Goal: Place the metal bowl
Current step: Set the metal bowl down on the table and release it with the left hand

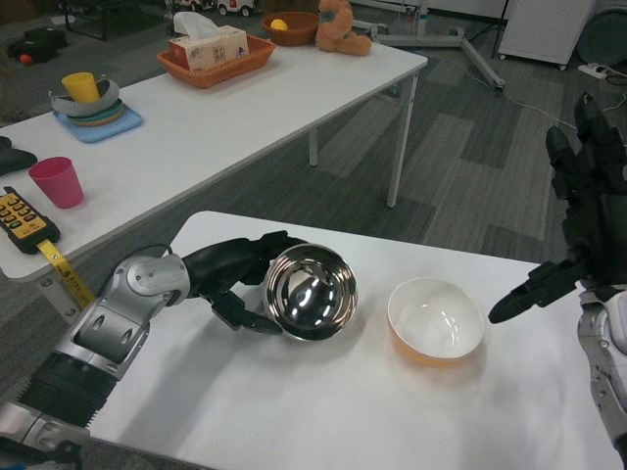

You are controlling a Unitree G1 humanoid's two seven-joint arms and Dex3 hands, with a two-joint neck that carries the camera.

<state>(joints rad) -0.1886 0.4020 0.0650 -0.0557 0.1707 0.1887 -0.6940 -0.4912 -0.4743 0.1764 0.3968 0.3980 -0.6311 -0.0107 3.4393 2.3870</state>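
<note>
A shiny metal bowl (312, 292) is tilted on its side over the near white table (323, 411), its opening facing me. My left hand (247, 284) grips it at its left rim, fingers above and below. To its right an orange bowl with a white inside (435, 319) stands upright on the table, a small gap away. My right hand (580, 211) hangs raised at the right edge, fingers spread, holding nothing, with one finger pointing down toward the orange bowl.
A second white table (216, 127) behind holds a pink cup (57, 181), a yellow remote (24, 217), stacked dishes with a yellow cup (88, 103), an orange tray with a tissue box (211, 54), a wooden bowl (289, 27) and a plush toy (338, 27).
</note>
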